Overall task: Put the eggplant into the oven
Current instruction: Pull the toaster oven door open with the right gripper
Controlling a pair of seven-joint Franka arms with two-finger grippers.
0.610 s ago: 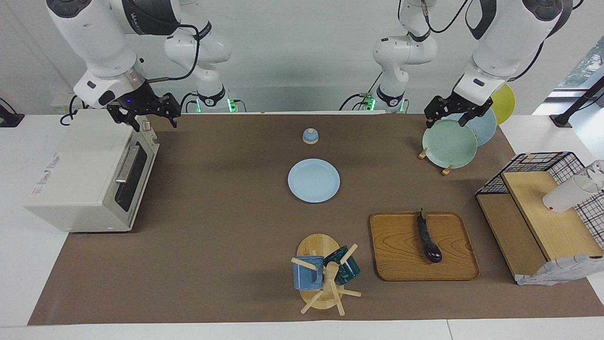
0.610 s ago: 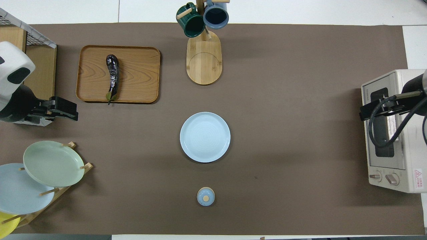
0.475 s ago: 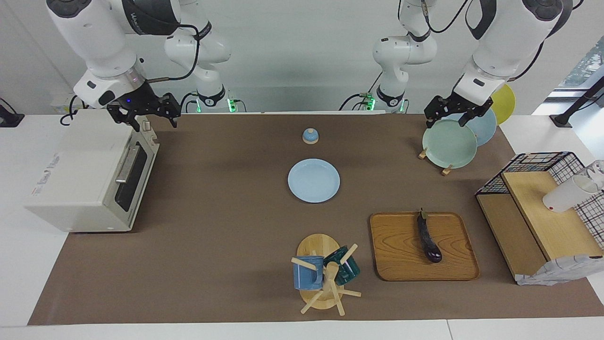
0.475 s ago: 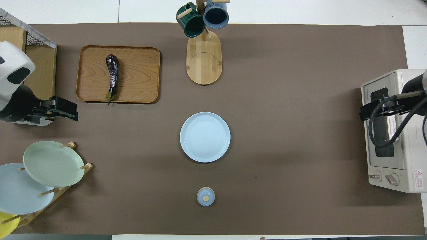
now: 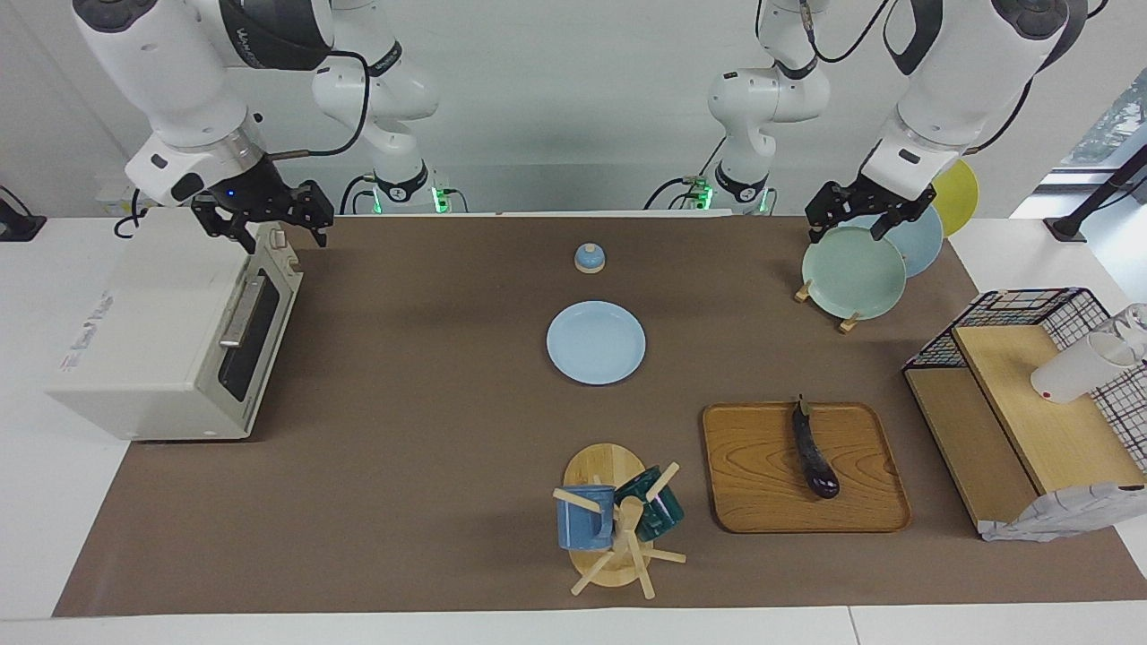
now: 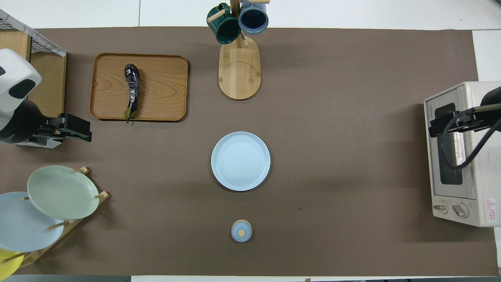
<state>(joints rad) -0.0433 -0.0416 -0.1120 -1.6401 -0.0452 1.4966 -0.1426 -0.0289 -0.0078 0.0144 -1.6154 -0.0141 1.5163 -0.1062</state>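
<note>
Facing view: eggplant (image 5: pixel 814 454) lying on the wooden tray (image 5: pixel 762 470) near the left arm's end of the table, stem end toward the robots, untouched. Relative to that tray: pale blue plate (image 5: pixel 596 342) nearer the robots and toward the table's middle; small blue lid (image 5: pixel 589 258) nearer the robots again; mug tree (image 5: pixel 614 524) with a blue and a green mug just beside the tray, toward the right arm's end. Oven (image 5: pixel 170 331) at the right arm's end, well apart from the tray, door up and closed. Right gripper (image 5: pixel 267 228) raised over the oven's door side, about midway along, fingers spread, grasping nothing. Left gripper (image 5: pixel 856 219) hanging over bare mat beside the tray, fingers parted, empty.

Overhead view: eggplant (image 6: pixel 132 90) on the tray (image 6: pixel 164 88), stem toward the tray's edge nearest the robots. Left gripper (image 6: pixel 72 127) over bare mat just beside that edge of the tray, toward the left arm's end. Right gripper (image 6: pixel 446 124) over the oven's (image 6: pixel 465 188) door window; finger state not readable here. Pale blue plate (image 6: pixel 240 161) mid-table, between tray and oven.
</note>
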